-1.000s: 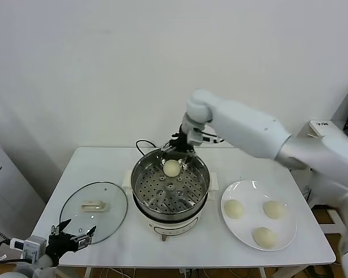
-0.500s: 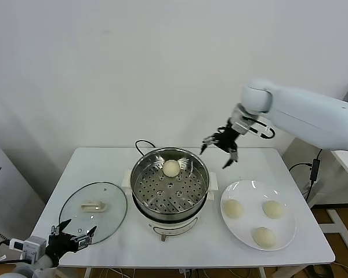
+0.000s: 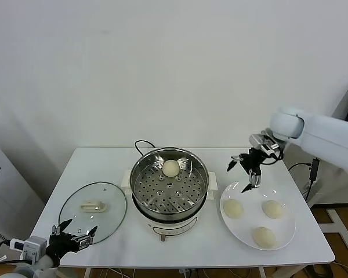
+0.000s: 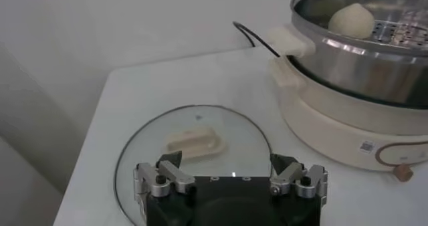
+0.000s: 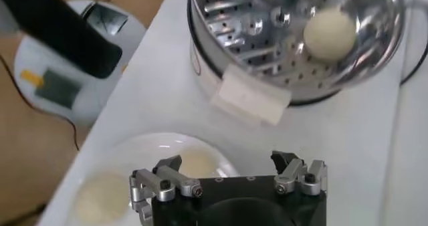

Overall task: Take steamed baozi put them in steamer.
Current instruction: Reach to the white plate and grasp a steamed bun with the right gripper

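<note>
White wall (image 3: 104, 69) behind; white table (image 3: 220, 243) w/ steamer (image 3: 170, 188).

no readable text, small label on steamer (image 4: 366, 147) base illegible

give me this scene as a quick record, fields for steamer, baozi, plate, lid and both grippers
steamer: steamer mid-table, lid off
baozi in steamer: one baozi on the perforated tray, far side
baozi on plate: three baozi
plate: white plate on the steamer's right
lid: glass lid flat on the table, on the steamer's left
right gripper: right gripper open, empty, above the plate's far edge
left gripper: left gripper open, empty, parked at the lid's near edge
</note>
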